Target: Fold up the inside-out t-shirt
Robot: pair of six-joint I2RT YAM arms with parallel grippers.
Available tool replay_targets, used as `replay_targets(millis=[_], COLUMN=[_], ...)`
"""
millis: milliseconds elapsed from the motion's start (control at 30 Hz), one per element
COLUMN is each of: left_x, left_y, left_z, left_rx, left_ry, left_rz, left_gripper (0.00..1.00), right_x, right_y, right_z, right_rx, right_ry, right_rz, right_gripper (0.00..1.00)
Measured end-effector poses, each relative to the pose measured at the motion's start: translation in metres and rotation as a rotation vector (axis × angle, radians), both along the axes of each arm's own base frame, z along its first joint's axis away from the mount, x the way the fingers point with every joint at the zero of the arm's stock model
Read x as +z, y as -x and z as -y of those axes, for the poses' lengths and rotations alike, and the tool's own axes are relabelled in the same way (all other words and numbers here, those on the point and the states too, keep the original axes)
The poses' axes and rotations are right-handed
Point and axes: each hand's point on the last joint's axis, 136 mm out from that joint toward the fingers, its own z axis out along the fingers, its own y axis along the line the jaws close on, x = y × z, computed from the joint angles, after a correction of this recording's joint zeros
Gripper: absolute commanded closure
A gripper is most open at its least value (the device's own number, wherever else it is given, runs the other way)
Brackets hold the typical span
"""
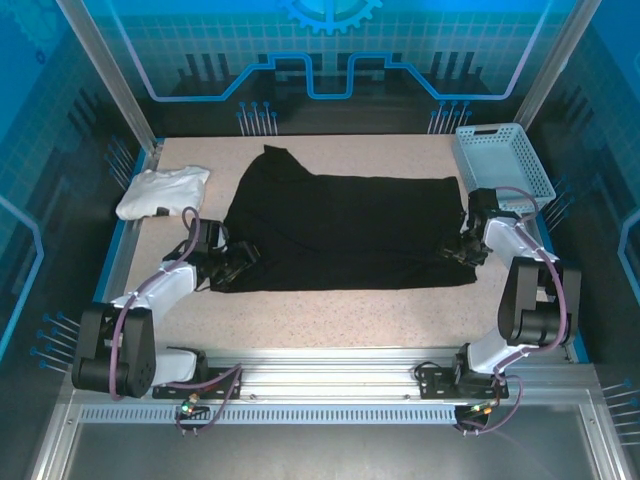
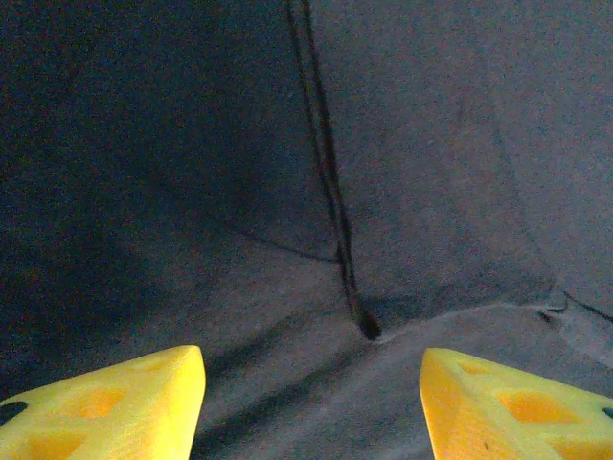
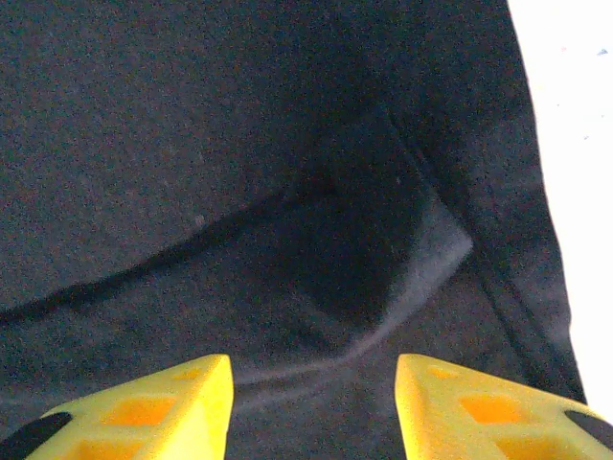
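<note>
The shirt (image 1: pixel 345 230) lies spread flat on the desk (image 1: pixel 330 315) between the two grippers, plain black side up. Its long axis runs straight from the left gripper (image 1: pixel 238 265) to the right gripper (image 1: pixel 462 248). One narrow point of cloth sticks out toward the far side, beyond the left gripper. Which end is neck or hem I cannot tell. The left gripper (image 2: pixel 311 356) sits low at the shirt's near-left corner. Its yellow fingers (image 2: pixel 144 402) are spread wide with nothing pinched between them, only cloth beneath. A dark seam (image 2: pixel 326 172) runs straight ahead of it and ends just in front of the gap. The right gripper (image 3: pixel 314 362) rests over the opposite end, fingers (image 3: pixel 479 407) moderately apart and holding nothing. A soft fold of cloth lies ahead of it, and the shirt's stitched edge is to its right, where bare desk (image 3: pixel 575 144) shows. A white garment (image 1: pixel 160 190) lies beyond and outside the left gripper, apart from the shirt. A pale basket (image 1: pixel 500 160) stands just beyond the right gripper.
</note>
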Motion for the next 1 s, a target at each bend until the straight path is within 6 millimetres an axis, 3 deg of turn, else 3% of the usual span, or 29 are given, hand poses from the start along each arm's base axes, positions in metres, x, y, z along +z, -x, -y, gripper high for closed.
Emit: replay_targets(millis=[200, 467, 700, 833, 1000], left_x=[0.005, 0.008, 0.008, 0.009, 0.017], left_y=[-0.004, -0.007, -0.007, -0.007, -0.014], left_z=[0.0, 0.001, 0.001, 0.001, 0.001], left_rx=[-0.001, -0.001, -0.001, -0.003, -0.003], left_ry=[0.001, 0.001, 0.001, 0.0, 0.001], left_rz=[0.013, 0.022, 0.023, 0.024, 0.047], left_gripper=[0.37, 0.36, 0.36, 0.36, 0.35], right_x=[-0.011, -0.011, -0.027, -0.017, 0.02], right_y=[-0.003, -0.007, -0.019, -0.044, -0.108], right_z=[0.003, 0.016, 0.012, 0.011, 0.016], right_rx=[-0.028, -0.069, -0.088, -0.105, -0.139], right_ry=[-0.001, 0.019, -0.028, -0.059, -0.142], right_rz=[-0.017, -0.002, -0.003, 0.053, 0.241], right_gripper=[0.46, 0.42, 0.44, 0.46, 0.48])
